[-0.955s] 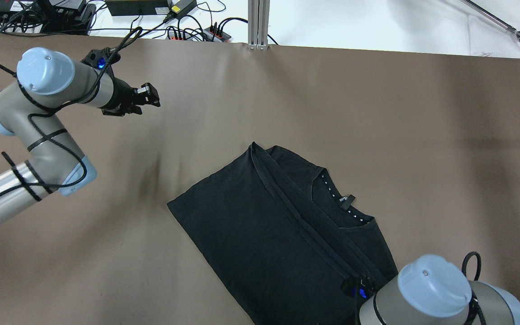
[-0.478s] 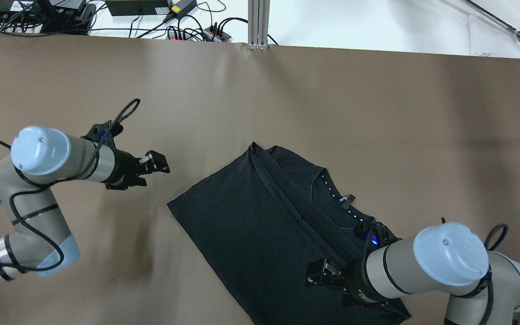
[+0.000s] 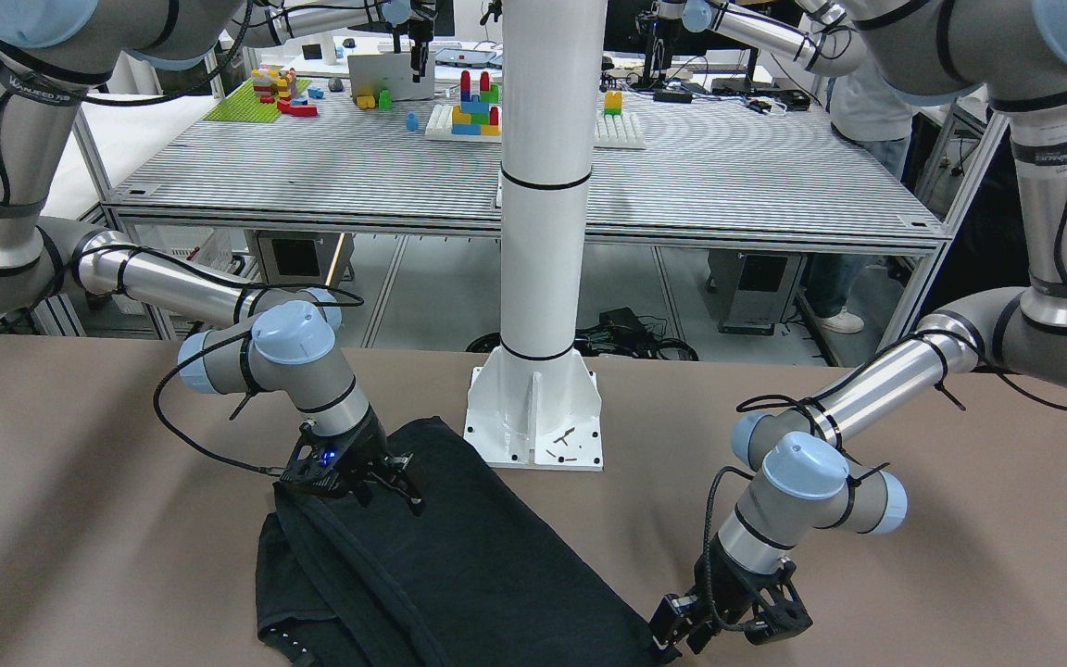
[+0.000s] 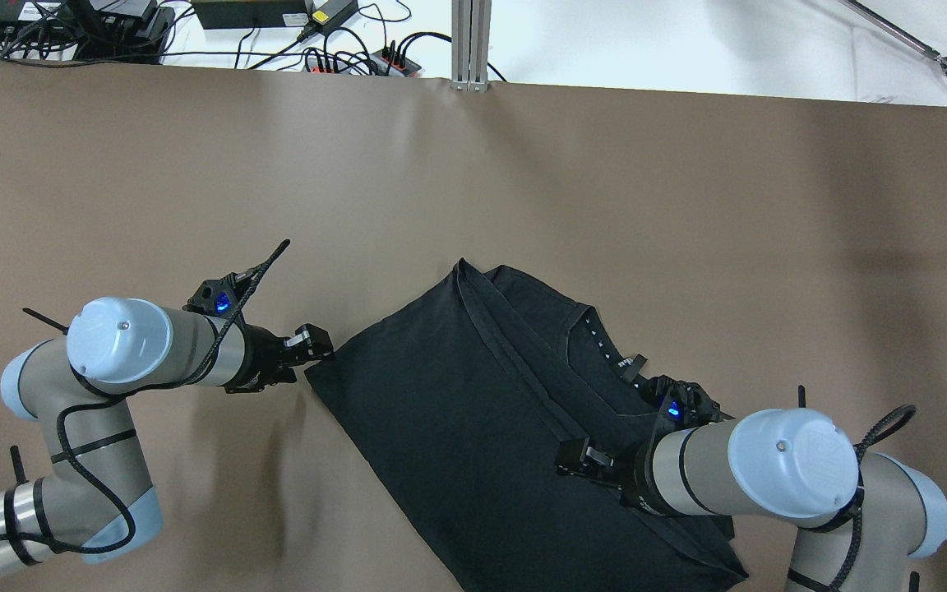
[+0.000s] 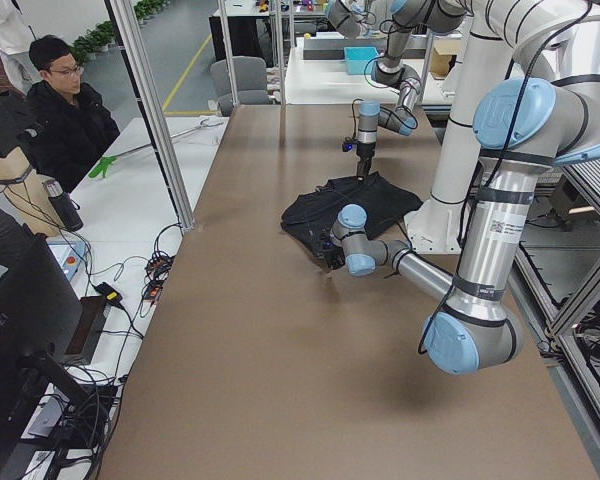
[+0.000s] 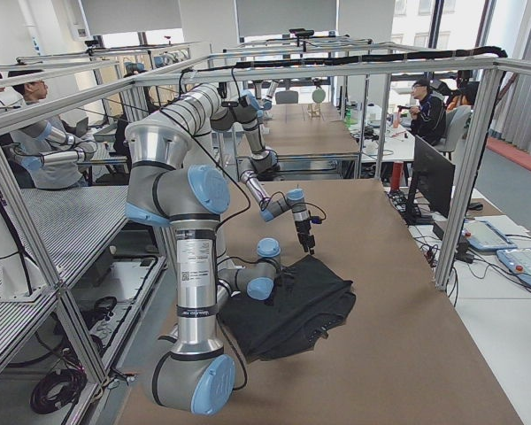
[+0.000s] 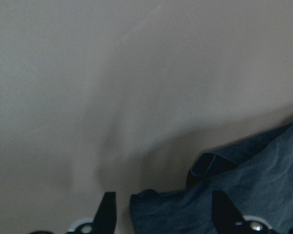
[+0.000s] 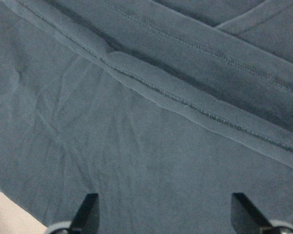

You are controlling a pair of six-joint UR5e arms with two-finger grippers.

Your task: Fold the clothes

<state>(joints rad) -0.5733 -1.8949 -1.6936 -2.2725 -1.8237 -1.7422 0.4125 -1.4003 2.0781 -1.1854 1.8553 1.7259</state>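
Observation:
The clothes are one black garment, folded and lying slantwise on the brown table; it also shows in the front view. Pale dots line its neck opening. My left gripper is open at the garment's left corner. In the left wrist view that corner lies between the gripper's fingers. My right gripper is open, low over the garment beside its long hemmed band. In the right wrist view, cloth fills the frame between the gripper's fingertips.
The white pole's base plate stands just behind the garment on the robot's side. An aluminium post, power strips and cables lie past the far table edge. A seated person is beyond that edge.
My left gripper has swung down from the far left of the table to the garment's left corner. My right gripper has come in from the near edge over the garment.

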